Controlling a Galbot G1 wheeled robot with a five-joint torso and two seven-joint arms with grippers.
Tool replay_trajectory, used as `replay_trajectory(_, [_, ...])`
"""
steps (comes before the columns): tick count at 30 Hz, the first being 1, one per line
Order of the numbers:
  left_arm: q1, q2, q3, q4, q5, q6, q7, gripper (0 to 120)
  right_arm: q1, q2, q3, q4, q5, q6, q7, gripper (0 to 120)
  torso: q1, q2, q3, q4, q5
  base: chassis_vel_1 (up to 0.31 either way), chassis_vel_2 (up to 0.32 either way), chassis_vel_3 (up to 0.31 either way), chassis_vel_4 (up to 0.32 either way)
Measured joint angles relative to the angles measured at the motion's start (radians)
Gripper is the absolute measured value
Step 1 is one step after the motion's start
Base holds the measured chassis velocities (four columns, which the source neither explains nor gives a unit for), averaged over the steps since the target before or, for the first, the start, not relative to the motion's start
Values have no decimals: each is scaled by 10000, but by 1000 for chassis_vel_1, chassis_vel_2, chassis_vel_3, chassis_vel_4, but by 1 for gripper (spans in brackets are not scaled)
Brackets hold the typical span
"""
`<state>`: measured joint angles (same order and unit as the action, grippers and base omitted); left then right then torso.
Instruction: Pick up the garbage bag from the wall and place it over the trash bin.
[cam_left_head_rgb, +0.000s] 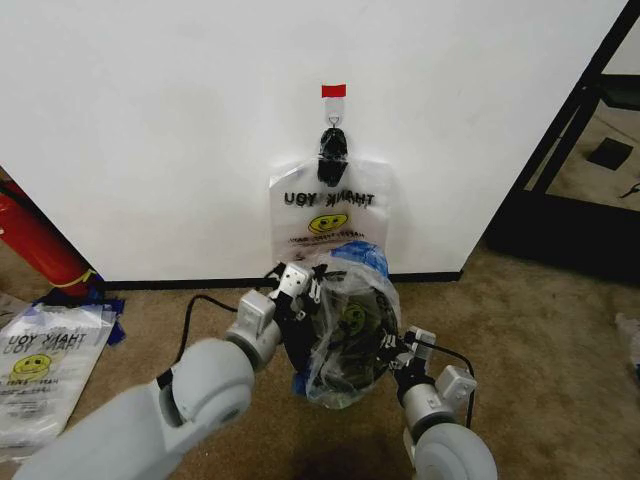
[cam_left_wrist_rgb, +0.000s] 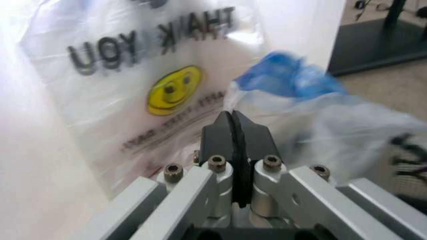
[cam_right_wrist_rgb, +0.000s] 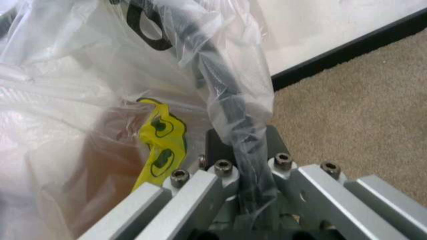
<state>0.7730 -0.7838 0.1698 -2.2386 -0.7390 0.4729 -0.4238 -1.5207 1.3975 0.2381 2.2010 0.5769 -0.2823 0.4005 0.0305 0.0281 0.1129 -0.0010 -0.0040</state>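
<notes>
The garbage bag (cam_left_head_rgb: 350, 310), thin whitish plastic with a yellow smiley and a blue patch, is stretched between my two grippers over the trash bin (cam_left_head_rgb: 296, 350), whose black wall shows beside and through the plastic. My left gripper (cam_left_head_rgb: 298, 283) is shut on the bag's edge near the wall (cam_left_head_rgb: 150, 130); its fingers (cam_left_wrist_rgb: 220, 132) are pressed together with film (cam_left_wrist_rgb: 300, 115) rising from them. My right gripper (cam_left_head_rgb: 402, 352) is shut on a bunched strip of the bag (cam_right_wrist_rgb: 240, 135), with the bin's dark rim (cam_right_wrist_rgb: 217, 70) visible through the plastic.
Another THANK YOU bag (cam_left_head_rgb: 328, 212) hangs from a black hook (cam_left_head_rgb: 333, 145) under red tape (cam_left_head_rgb: 333, 91). More bags (cam_left_head_rgb: 40, 365) lie on the carpet at left beside a red cylinder (cam_left_head_rgb: 35, 240). A black frame (cam_left_head_rgb: 580, 130) stands at right.
</notes>
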Motion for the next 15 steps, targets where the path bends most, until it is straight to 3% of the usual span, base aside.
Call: replay_trajectory(15, [-279, 1558, -276, 674, -922, -161, 384, 0, -73, -370, 13, 59, 404, 180, -238, 0, 0, 0, 0, 2, 1, 0, 0, 0, 0])
